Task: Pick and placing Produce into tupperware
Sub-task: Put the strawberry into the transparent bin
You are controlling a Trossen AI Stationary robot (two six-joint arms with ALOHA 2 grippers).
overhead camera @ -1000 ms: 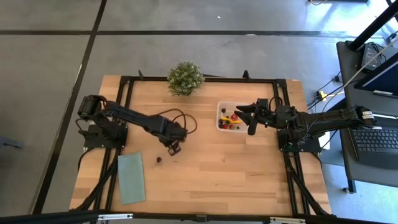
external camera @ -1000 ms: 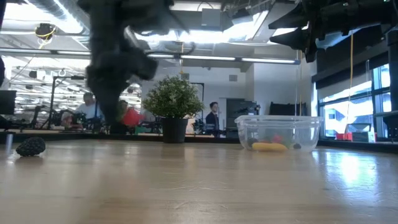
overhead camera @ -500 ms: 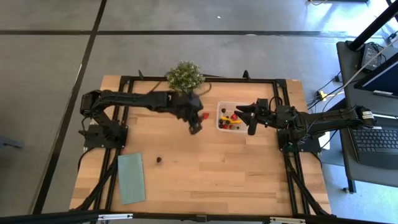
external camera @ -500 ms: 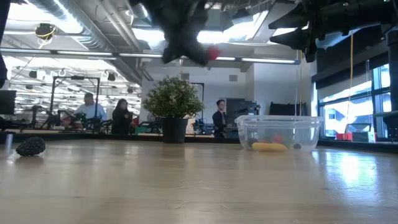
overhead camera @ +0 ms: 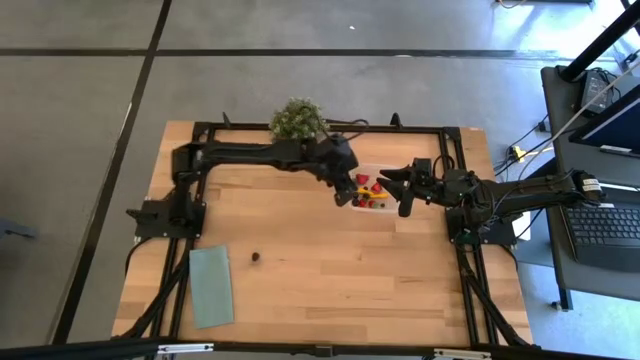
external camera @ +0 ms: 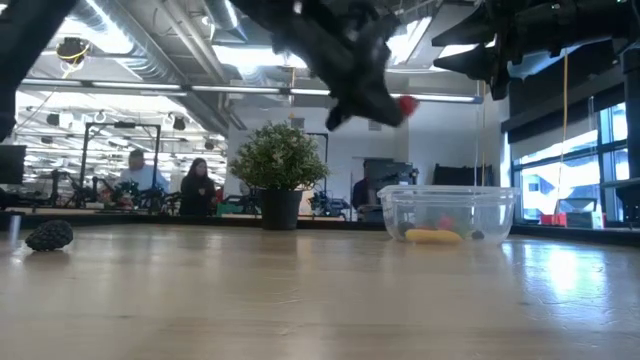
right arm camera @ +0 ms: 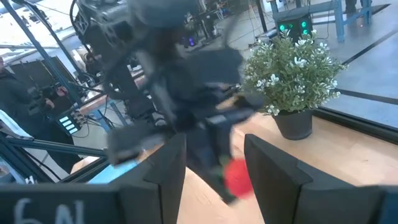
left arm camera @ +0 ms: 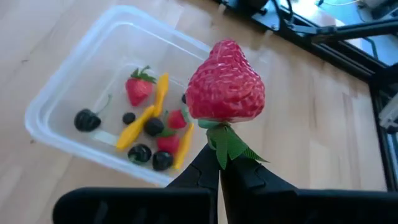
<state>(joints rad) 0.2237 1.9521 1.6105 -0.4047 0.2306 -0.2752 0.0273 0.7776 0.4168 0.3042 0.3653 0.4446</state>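
My left gripper hangs high over the left edge of the clear tupperware, shut on a red toy strawberry. In the low view the strawberry floats well above the box. Red, yellow and dark pieces of produce lie in the box. One dark berry rests on the table, far off to the near left. My right gripper waits open, raised by the box's right side. My left gripper pinches the strawberry's green leaves between its two fingertips, at the stalk end. The fruit stands beyond the fingertips, lifted clear above the tupperware.
A bushy potted plant stands at the far edge, just left of the box. A pale-green cloth lies flat at the near left. Bare wood spreads across the table's middle and near side. People show in the room behind.
My left gripper has risen from near the dark berry and swung toward the table's far right, carrying the strawberry up and over to the tupperware's left edge. The dark berry has stayed where it was.
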